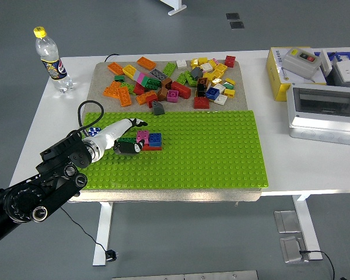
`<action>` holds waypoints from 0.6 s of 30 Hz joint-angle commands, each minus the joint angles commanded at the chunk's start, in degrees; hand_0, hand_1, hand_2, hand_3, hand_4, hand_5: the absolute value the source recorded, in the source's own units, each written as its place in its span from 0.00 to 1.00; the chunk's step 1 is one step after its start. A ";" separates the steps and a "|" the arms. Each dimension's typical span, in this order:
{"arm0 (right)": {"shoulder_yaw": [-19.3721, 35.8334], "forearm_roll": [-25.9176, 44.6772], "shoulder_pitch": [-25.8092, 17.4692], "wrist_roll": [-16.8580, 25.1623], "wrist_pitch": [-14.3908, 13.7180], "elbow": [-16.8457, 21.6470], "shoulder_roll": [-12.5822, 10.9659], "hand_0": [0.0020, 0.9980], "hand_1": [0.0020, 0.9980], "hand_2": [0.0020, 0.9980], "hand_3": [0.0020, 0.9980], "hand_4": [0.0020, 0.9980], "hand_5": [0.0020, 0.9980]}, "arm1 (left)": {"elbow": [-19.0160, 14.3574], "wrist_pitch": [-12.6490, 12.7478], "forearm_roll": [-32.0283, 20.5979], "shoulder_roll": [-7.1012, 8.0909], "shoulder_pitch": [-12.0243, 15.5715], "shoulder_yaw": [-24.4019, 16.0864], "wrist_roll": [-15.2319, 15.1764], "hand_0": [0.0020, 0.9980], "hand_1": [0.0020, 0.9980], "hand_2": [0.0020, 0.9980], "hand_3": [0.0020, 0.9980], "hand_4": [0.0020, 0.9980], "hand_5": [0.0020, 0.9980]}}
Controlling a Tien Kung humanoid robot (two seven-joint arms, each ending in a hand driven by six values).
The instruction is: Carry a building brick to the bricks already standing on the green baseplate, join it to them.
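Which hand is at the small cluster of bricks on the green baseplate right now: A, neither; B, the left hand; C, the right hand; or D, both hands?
B: only the left hand, on the black arm from the picture's left, reaches the small cluster of pink, blue and red bricks on the green studded baseplate; no right hand shows.

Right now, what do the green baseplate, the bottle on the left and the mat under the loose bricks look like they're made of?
Green baseplate: likely hard moulded plastic, given its even rows of studs and uniform colour. Bottle: clear thin plastic, see-through body, yellow screw cap. Mat under the loose bricks: looks like grainy beige board or felt, matte; I cannot tell which.
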 joint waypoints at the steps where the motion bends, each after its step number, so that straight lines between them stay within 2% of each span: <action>1: 0.03 -0.02 0.01 0.01 0.00 0.01 -0.01 0.72 0.73 0.77 0.74 0.52 0.69 | 0.05 -0.05 -0.08 -0.01 0.00 0.14 0.01 1.00 0.95 0.95 0.91 0.54 0.22; 3: 0.07 -0.07 0.03 0.02 0.00 0.02 -0.02 0.72 0.73 0.77 0.74 0.52 0.69 | 0.12 -0.12 -0.18 -0.03 0.01 0.30 0.01 1.00 0.95 0.95 0.91 0.57 0.23; 18: -0.22 0.28 0.08 0.01 0.02 0.03 -0.13 0.72 0.73 0.77 0.74 0.52 0.69 | -0.37 -0.72 0.11 0.22 0.12 0.85 0.55 1.00 0.95 0.95 0.88 0.55 0.23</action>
